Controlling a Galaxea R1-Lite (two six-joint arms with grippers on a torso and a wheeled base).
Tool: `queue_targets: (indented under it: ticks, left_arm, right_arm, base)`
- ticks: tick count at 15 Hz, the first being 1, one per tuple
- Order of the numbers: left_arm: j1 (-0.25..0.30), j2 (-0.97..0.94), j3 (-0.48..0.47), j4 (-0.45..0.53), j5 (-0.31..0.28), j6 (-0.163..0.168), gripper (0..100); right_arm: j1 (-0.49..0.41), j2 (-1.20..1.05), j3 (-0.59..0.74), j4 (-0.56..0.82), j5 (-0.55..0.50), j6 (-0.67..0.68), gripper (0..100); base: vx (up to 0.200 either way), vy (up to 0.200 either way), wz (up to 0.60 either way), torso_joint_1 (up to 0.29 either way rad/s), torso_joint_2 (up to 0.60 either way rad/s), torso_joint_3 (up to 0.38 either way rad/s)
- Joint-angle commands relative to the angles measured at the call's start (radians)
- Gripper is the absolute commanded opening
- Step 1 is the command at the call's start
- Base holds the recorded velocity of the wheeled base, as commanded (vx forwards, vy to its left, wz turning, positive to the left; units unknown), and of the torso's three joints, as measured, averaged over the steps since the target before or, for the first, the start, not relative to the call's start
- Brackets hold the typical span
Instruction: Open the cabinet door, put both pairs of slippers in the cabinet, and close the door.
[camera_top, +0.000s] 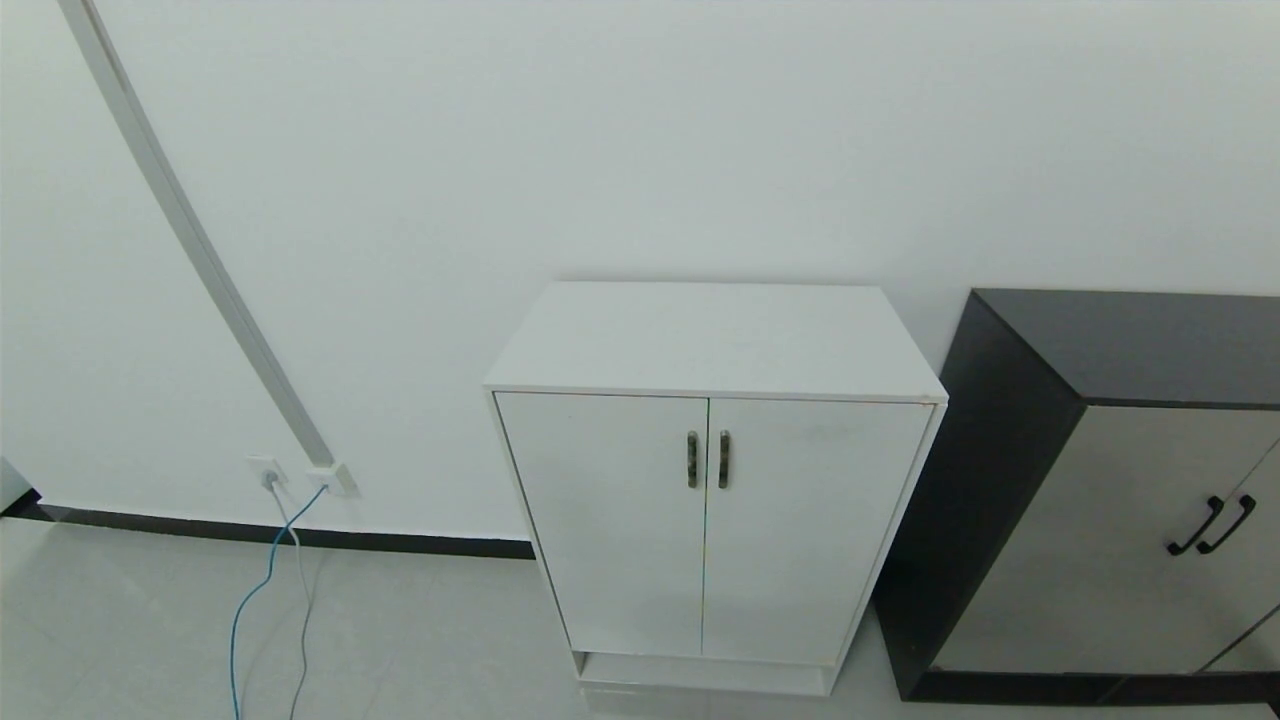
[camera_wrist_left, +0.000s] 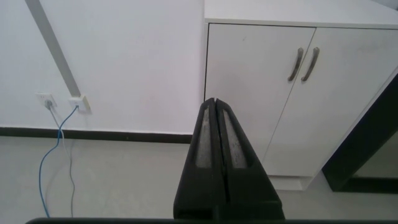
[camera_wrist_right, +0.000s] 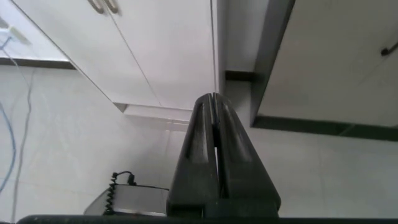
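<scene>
— Cabinet (camera_top: 715, 340), looks how?
— White, boxy, flat-topped. Has two doors (camera_top: 610, 520), both shut, with dark upright handles (camera_top: 692, 459) side by side at the middle seam.
— Stands where?
— On the pale floor (camera_top: 420, 640), back against the white wall (camera_top: 600, 150), just beside a black cabinet (camera_top: 1000, 450) on the right.
— Holds what?
— Cannot tell; hidden behind the shut doors.
— And the claws?
— Left claw (camera_wrist_left: 214, 101) pressed together, pinching nothing, held in front of the white cabinet, apart from it. Right claw (camera_wrist_right: 214, 96) likewise pressed together, above the floor near the foot of both cabinets.
</scene>
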Motion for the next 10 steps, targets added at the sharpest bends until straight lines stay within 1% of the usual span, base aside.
queue_targets:
  ticks: [1, 6, 8, 10]
  left_arm:
    - [-0.001, 0.001, 0.000, -0.001, 0.001, 0.000, 0]
    - [0.001, 0.001, 0.000, 0.000, 0.001, 0.000, 0]
    - [0.001, 0.001, 0.000, -0.001, 0.001, 0.000, 0]
    - [-0.001, 0.001, 0.000, 0.000, 0.002, -0.002, 0]
  right_arm:
    - [0.003, -0.086, 0.030, 0.009, 0.004, -0.009, 0]
    - [0.019, -0.138, 0.040, 0.007, 0.007, -0.009, 0]
    - [0.029, -0.144, 0.037, 0.009, 0.026, -0.058, 0]
    - [0.026, -0.143, 0.038, 0.009, 0.035, -0.076, 0]
  base:
    - [0.000, 0.000, 0.00, 0.000, 0.00, 0.000]
    - [0.000, 0.000, 0.00, 0.000, 0.00, 0.000]
    - [0.000, 0.000, 0.00, 0.000, 0.00, 0.000]
    - [0.000, 0.000, 0.00, 0.000, 0.00, 0.000]
